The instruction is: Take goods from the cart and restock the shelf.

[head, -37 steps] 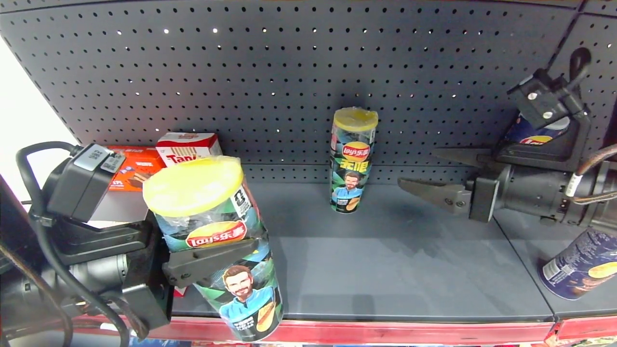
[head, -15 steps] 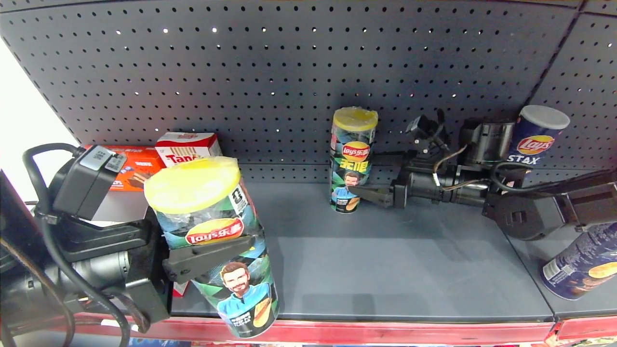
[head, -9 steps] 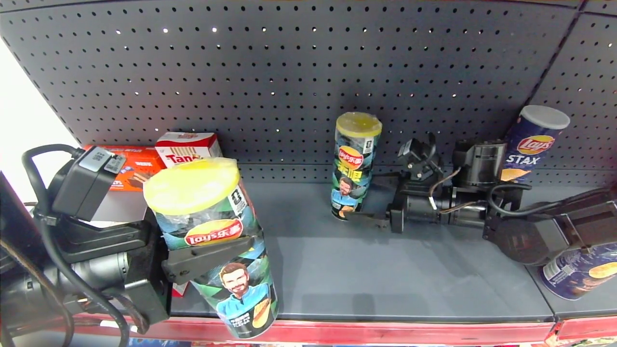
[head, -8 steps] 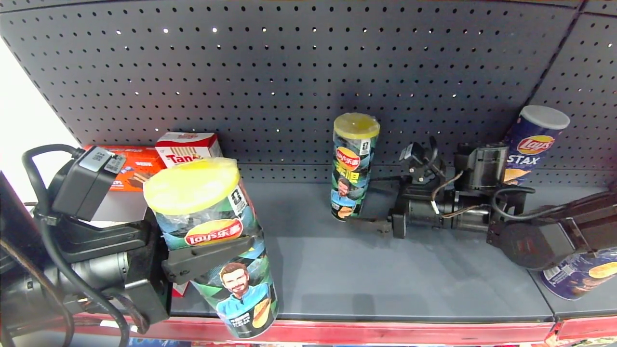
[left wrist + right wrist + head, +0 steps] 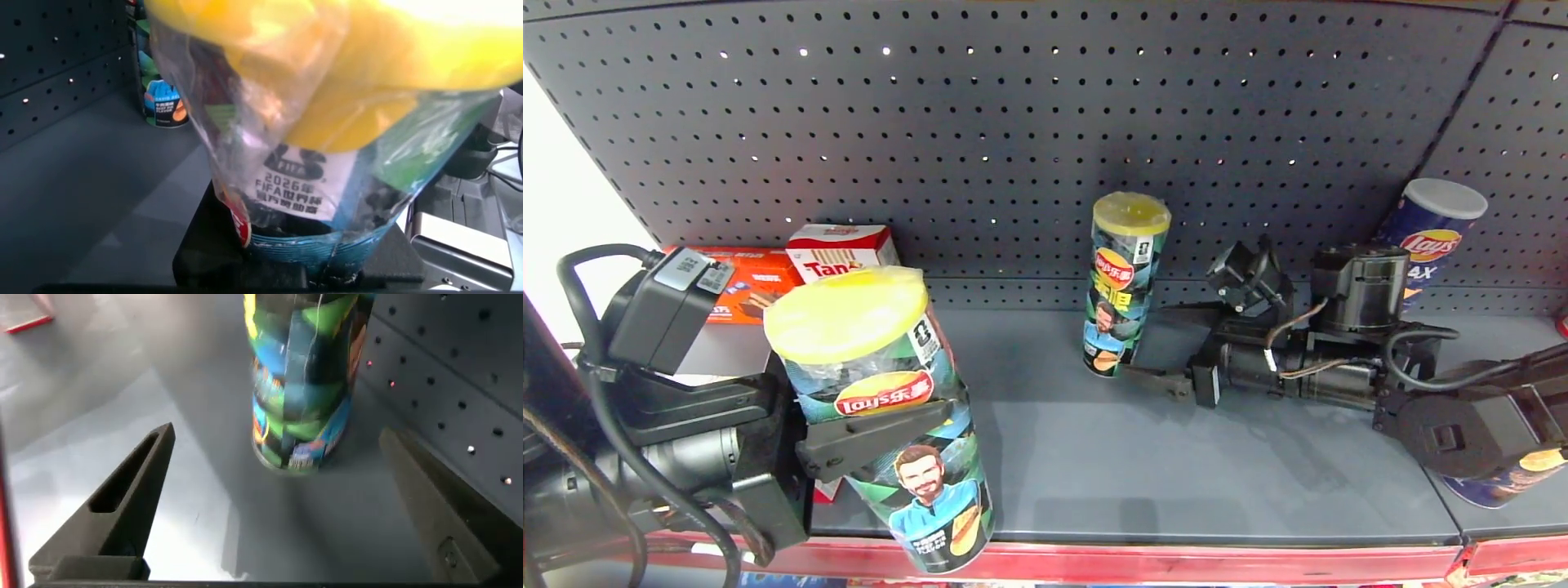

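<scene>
Though apart, four cans, two boxes

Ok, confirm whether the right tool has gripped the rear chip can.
No, the right tool stands open, fingers clear of the chip can.

1. Dark grey perforated metal back panel, upright across the rear; pinpoints of light through several holes.
2. Slanting seam to a second such panel on the right.
3. Flat dark grey metal shelf board below, meeting the panel's foot.
4. Glossy red strip along the board's front edge.
5. Bright white glare beyond the panel's left edge.
</scene>
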Tool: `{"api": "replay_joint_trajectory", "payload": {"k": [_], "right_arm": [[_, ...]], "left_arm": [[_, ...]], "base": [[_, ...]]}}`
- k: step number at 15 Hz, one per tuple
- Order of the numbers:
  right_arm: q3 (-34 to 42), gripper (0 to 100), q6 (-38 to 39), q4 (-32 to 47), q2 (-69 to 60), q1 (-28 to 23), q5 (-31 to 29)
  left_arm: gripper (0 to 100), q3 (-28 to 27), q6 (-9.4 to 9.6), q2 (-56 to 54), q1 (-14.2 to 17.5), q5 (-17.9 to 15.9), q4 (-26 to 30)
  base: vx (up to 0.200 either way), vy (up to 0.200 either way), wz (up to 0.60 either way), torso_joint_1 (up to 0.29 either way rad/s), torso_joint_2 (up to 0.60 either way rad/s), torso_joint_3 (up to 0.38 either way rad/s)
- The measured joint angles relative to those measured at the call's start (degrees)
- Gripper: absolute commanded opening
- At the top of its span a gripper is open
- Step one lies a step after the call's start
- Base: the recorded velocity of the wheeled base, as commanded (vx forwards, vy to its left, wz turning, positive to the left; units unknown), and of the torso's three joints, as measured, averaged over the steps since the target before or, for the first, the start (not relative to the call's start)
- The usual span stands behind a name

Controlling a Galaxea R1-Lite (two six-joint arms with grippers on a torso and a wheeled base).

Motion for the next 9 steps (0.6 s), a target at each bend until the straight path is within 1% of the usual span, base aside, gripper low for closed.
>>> {"api": "replay_joint_trajectory", "payload": {"k": [5, 9], "right_arm": [[-4.8, 100, 0.3, -3.7, 5.2, 1.5, -3.0], [-11.6, 100, 1.8, -4.3, 10.0, 1.7, -6.0]], "left_arm": [[0, 0.0, -0.02, 0.0, 0.1, 0.0, 0.0], [0, 0.2, 0.00, 0.0, 0.1, 0.0, 0.0]], "base": [[0.000, 0.000, 0.00, 0.000, 0.00, 0.000], [0.000, 0.000, 0.00, 0.000, 0.00, 0.000]]}}
